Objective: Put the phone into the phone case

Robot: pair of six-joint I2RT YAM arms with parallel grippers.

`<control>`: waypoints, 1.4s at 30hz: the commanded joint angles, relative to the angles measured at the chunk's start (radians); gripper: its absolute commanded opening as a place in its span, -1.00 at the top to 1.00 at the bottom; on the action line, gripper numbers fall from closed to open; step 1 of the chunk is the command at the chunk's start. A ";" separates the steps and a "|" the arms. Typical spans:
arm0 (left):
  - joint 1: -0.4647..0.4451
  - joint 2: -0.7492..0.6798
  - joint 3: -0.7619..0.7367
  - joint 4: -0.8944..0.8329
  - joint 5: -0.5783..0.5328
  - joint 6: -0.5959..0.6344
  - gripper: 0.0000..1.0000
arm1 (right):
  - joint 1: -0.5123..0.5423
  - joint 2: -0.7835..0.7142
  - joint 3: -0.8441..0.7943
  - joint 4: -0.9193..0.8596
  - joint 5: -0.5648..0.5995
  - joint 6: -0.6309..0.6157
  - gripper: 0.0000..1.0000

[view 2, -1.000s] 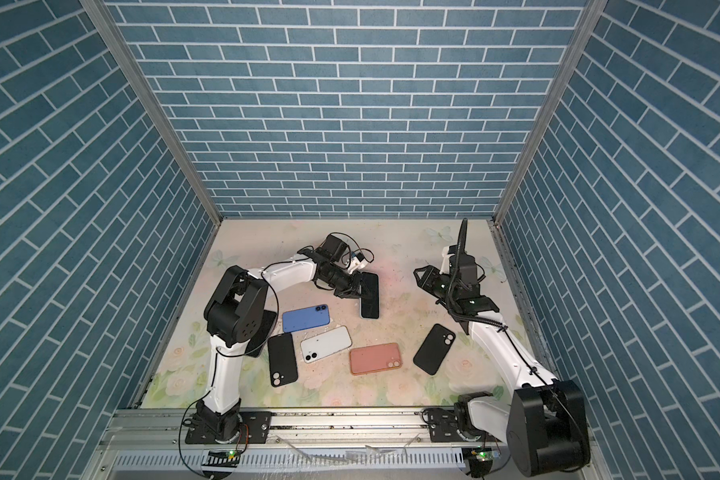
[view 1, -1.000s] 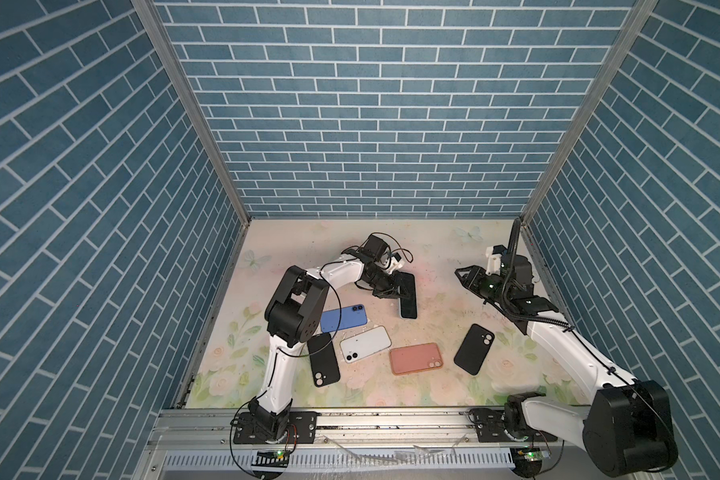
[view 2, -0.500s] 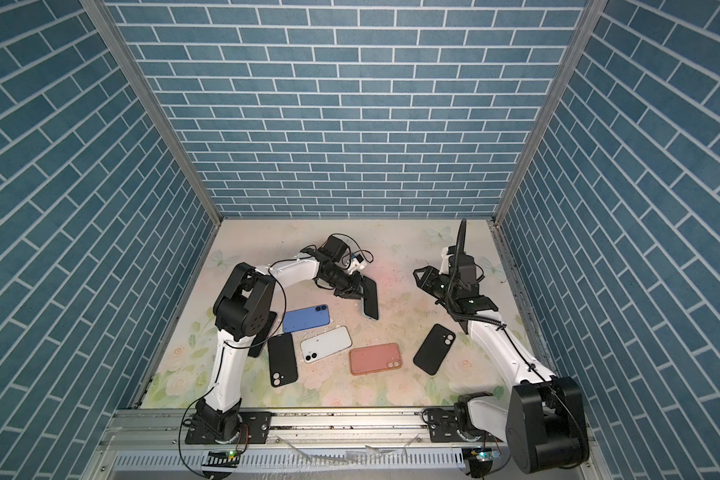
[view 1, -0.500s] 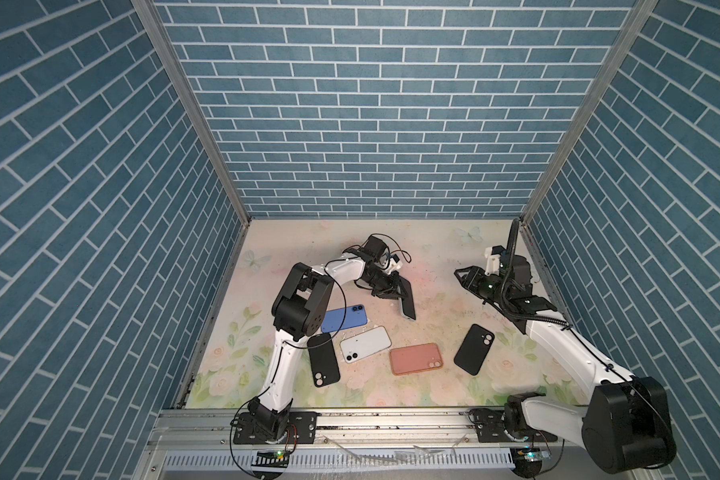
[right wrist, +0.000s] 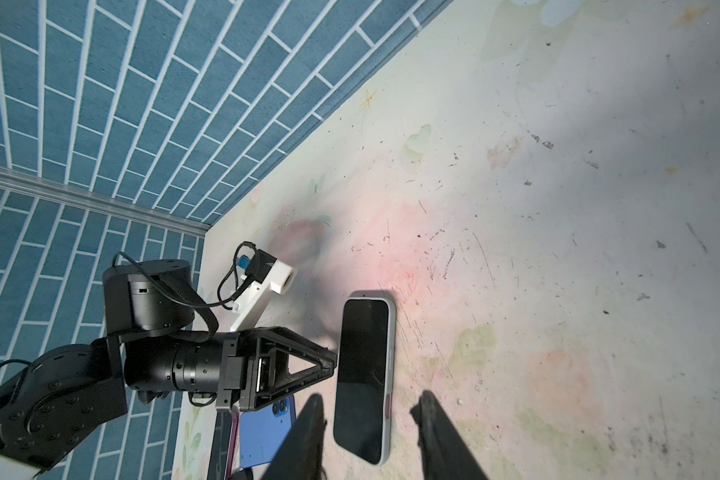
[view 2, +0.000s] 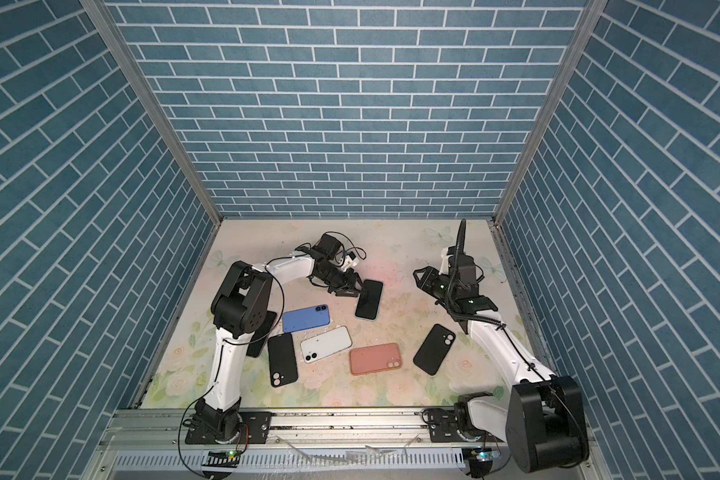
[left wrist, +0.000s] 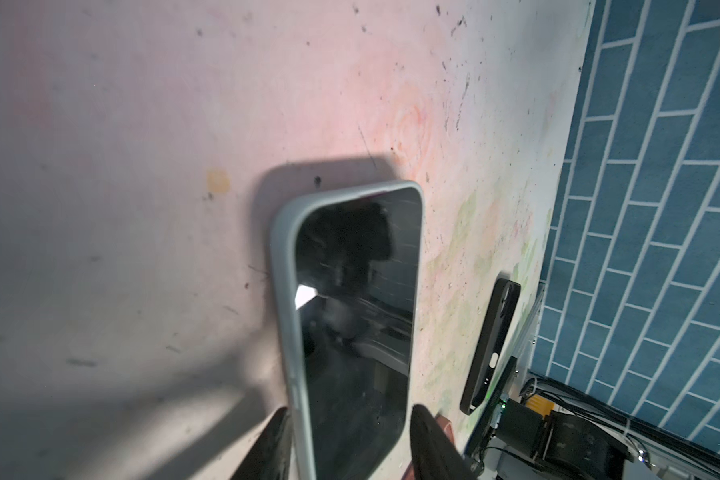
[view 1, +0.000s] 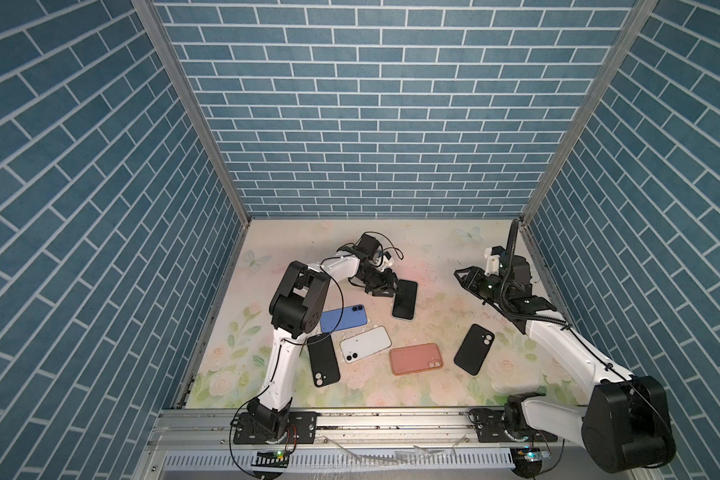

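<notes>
The phone lies flat and screen up in the middle of the floral mat, with a pale grey phone case wrapped round its edges. My left gripper sits low at the phone's far-left end. In the left wrist view its jaws stand open on either side of the phone's end, with one black finger clear of the case edge. My right gripper hovers open and empty to the right of the phone, pointing toward it. In the right wrist view the phone lies beyond its spread fingers.
Nearer the front lie a blue phone, a white phone, a salmon case, a black case and a black case. Another dark one lies partly under the left arm. Brick walls close in three sides.
The left gripper held the phone tilted up on its edge; its jaws have opened and the phone now lies flat on the mat. The right arm has not moved.
</notes>
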State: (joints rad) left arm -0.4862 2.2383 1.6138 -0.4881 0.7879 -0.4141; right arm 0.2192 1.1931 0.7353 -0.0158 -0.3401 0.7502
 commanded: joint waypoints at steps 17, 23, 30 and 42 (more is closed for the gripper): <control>0.026 -0.664 -0.342 -0.228 -0.460 0.012 -0.99 | 0.163 0.158 0.173 -0.202 -0.209 -0.285 0.16; 0.024 -0.848 -0.550 -0.367 -0.382 -0.081 -0.99 | 0.272 0.213 0.178 -0.247 -0.215 -0.288 0.05; 0.016 -1.022 -0.779 -0.268 -0.306 -0.217 -0.99 | 0.409 0.287 0.162 -0.245 -0.220 -0.240 -0.11; 0.015 -1.011 -0.980 0.012 -0.269 -0.393 -0.99 | 0.569 0.460 0.174 -0.140 -0.243 -0.165 -0.15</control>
State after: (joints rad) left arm -0.4671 1.2255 0.6571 -0.5591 0.5209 -0.7513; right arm 0.7746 1.6257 0.9031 -0.2028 -0.5625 0.5526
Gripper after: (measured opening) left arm 0.995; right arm 0.575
